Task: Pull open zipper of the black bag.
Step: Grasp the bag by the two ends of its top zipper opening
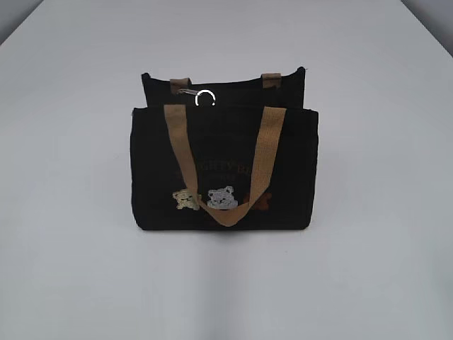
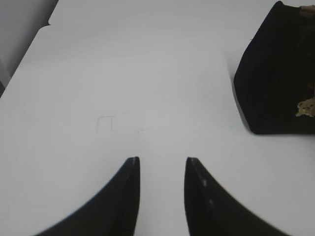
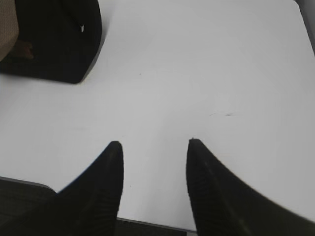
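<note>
Desk (image 1: 71, 283): you have a bare white top carrying one thing only; nothing crowds the approach from either side.
Black bag (image 1: 224, 166): it stands upright about midway between the left and right edges, set toward the far edge, bear patches facing the near edge; I judge that stance keeps its top edge reachable from above for both arms.
Tan handle (image 1: 219, 170): the front loop hangs down over the face, so it stays off the top edge.
Zipper (image 1: 226, 104): you find it along the top, between the front and rear panels; whether it is fully closed I cannot tell.
Pull tab (image 1: 204, 98): its silver ring sits left of the top's middle; that is your grasp point.
Left gripper (image 2: 162, 164): released, jaws apart over bare desk, the bag's corner well off to its right; holds nothing.
Right gripper (image 3: 153, 147): released too, near the desk's near edge, the bag off to its left; likely free to pin the fabric while the other pulls.
</note>
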`<state>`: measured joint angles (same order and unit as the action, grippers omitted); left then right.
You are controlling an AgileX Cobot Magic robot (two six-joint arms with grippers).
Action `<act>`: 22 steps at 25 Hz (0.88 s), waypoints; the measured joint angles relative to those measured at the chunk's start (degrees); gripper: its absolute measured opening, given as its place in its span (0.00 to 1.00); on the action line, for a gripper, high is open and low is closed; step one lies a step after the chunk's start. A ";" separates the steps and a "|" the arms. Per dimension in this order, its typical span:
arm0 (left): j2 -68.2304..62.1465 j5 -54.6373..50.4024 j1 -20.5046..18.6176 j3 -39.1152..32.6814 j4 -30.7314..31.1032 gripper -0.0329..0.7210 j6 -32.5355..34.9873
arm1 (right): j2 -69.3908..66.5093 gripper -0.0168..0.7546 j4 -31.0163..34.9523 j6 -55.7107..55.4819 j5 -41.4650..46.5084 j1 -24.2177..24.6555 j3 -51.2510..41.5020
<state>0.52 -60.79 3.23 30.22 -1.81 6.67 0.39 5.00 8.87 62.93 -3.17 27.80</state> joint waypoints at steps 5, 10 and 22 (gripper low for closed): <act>0.00 0.00 0.00 0.00 0.00 0.35 0.00 | 0.00 0.46 0.00 0.00 0.00 0.00 0.00; 0.00 0.00 0.00 0.00 -0.05 0.35 0.00 | 0.00 0.46 0.00 0.00 0.00 0.00 0.00; -24.26 31.41 0.00 1.74 -32.02 0.36 26.38 | 0.00 0.46 0.00 0.00 0.00 0.00 0.00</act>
<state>-23.73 -29.38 3.23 31.96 -33.83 33.05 0.39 5.00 8.87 62.93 -3.17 27.80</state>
